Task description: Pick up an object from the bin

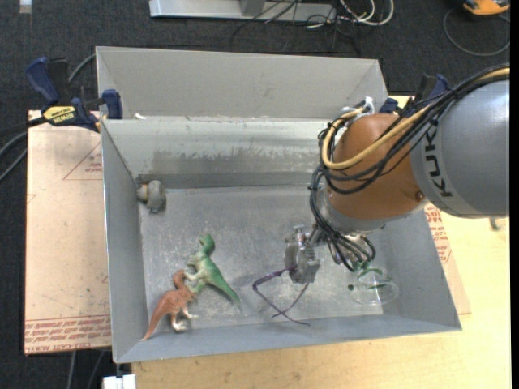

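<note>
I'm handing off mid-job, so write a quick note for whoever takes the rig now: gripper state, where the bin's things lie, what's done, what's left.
Gripper: low in the right half of the bin, right by the thin purple wire on the floor; a grip on anything cannot be made out.
Things: green dinosaur and orange dinosaur, touching, front left; small grey lump in the back-left corner; clear thing with green marks front right, beside the gripper.
Done: arm is down in the bin.
Left: grasp and lift; everything lies on the floor.
</note>
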